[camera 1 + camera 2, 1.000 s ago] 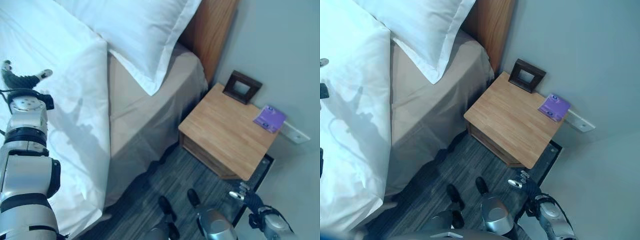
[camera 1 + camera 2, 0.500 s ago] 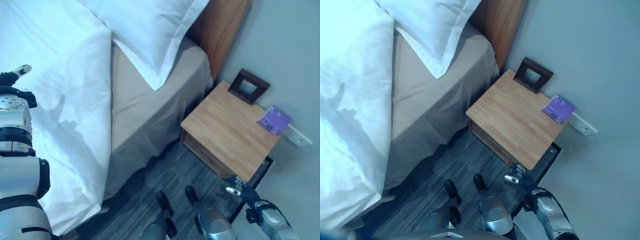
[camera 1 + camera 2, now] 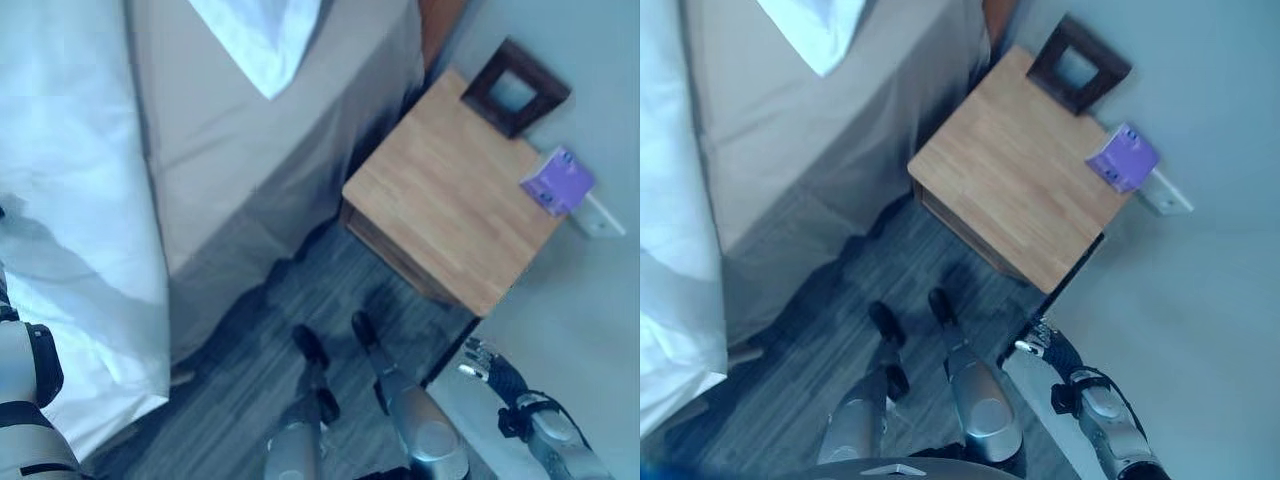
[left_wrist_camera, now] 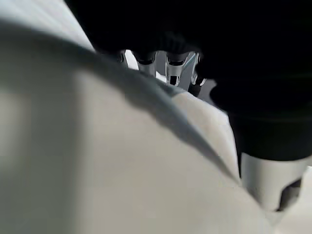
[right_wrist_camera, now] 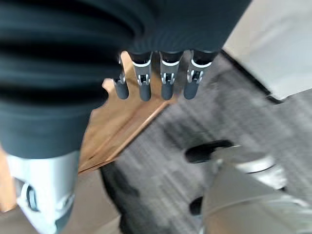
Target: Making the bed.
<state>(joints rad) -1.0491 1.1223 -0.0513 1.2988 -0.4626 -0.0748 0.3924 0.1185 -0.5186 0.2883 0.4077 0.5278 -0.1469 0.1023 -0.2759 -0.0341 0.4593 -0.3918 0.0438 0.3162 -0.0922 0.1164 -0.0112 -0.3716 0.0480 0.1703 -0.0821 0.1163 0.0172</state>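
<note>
Closely, white duvet (image 4: pixel 97 161) against left hand (image 4: pixel 168 68) fingers

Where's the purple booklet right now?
The purple booklet lies on the nightstand's far right corner by the wall, beside the dark picture frame.

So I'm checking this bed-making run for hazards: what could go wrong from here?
The right hand hangs open by the corner of the wooden nightstand; a swing might clip it and shake the dark picture frame or purple box. The left hand is against the white duvet with its fingers partly hidden, so any grip is uncertain and the duvet's edge may stay uneven.
</note>
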